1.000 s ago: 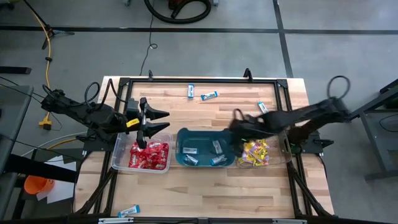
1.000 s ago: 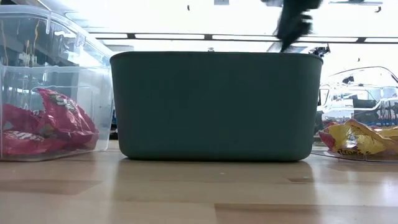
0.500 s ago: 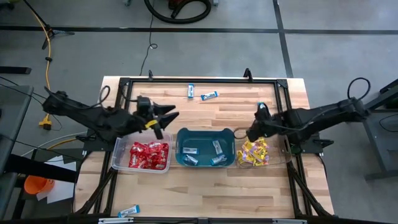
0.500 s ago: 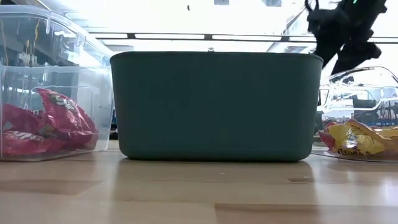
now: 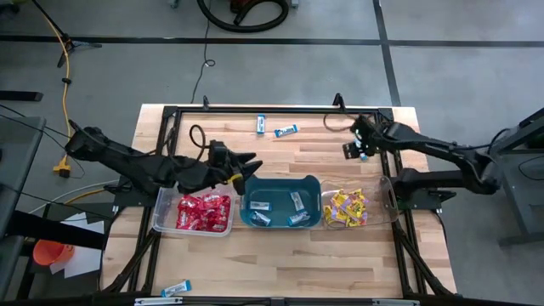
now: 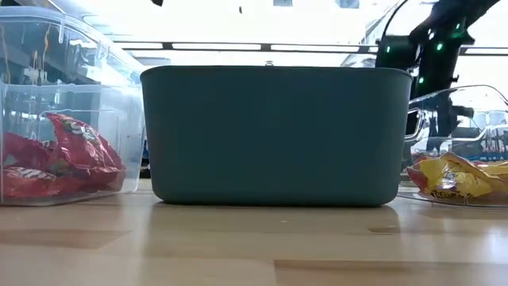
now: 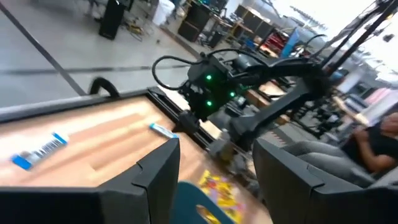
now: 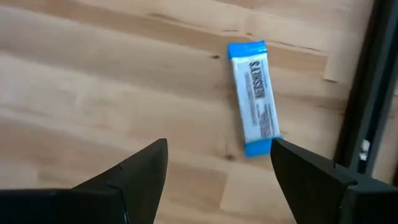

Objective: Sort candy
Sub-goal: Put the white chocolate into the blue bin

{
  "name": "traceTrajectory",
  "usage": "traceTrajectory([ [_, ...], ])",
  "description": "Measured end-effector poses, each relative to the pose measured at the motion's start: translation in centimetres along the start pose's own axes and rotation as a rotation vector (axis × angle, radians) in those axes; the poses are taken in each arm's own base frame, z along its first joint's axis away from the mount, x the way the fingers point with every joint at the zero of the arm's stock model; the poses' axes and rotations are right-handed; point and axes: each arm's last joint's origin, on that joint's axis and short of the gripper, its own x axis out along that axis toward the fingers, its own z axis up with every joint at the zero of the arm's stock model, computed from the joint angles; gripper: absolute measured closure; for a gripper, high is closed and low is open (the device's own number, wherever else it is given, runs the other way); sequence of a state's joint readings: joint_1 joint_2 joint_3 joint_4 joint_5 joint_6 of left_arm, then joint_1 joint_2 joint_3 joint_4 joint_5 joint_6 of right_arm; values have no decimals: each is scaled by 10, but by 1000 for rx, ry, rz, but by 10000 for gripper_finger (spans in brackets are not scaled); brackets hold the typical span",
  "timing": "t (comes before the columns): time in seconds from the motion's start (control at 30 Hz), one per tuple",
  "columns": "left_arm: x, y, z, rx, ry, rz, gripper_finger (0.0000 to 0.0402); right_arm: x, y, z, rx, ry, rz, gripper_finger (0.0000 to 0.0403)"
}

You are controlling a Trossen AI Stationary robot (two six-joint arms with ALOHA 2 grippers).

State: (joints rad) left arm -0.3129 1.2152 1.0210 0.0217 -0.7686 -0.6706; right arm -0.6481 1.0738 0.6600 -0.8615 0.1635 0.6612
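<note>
Red packets (image 5: 204, 212) fill the clear bin on the left, blue-and-white packets (image 5: 274, 206) lie in the teal tub (image 5: 248, 189), and yellow packets (image 5: 346, 209) lie in the clear bin on the right. My right gripper (image 8: 217, 168) is open and hovers above the table's far right part. One blue-and-white packet (image 8: 255, 98) lies flat on the wood just ahead of its fingers. My left gripper (image 5: 247, 166) is open and empty, level above the tub's left far corner. Two more blue-and-white packets (image 5: 286, 131) lie near the far edge, and one (image 5: 176, 290) lies at the near edge.
The three containers stand in a row across the table's middle; in the low view the teal tub (image 6: 274, 135) fills the centre. A black metal frame (image 5: 272, 110) runs around the table. Bare wood lies between the row and the far packets. A person (image 7: 379, 143) sits beyond the table.
My right gripper has swung from above the gap between tub and yellow bin toward the far right, ending over the lone blue-and-white packet. My left gripper has moved right from above the red bin to the tub's left far corner and has turned about its wrist.
</note>
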Motion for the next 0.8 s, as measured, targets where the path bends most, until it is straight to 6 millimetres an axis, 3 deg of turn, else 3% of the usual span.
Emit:
traceTrajectory([
  [0.27,10,22,29,144,-18,-15,211,41,-15,33,53,101,-74,124],
  [0.47,12,43,55,204,12,-114,211,77,-22,38,81,254,-109,124],
  [0.63,12,56,62,261,54,-106,211,89,-20,37,21,318,-109,127],
  [0.73,15,63,63,245,68,-78,211,90,-19,37,-18,313,-100,156],
  [0.8,16,66,65,205,65,-63,211,90,-18,37,-45,311,-88,198],
])
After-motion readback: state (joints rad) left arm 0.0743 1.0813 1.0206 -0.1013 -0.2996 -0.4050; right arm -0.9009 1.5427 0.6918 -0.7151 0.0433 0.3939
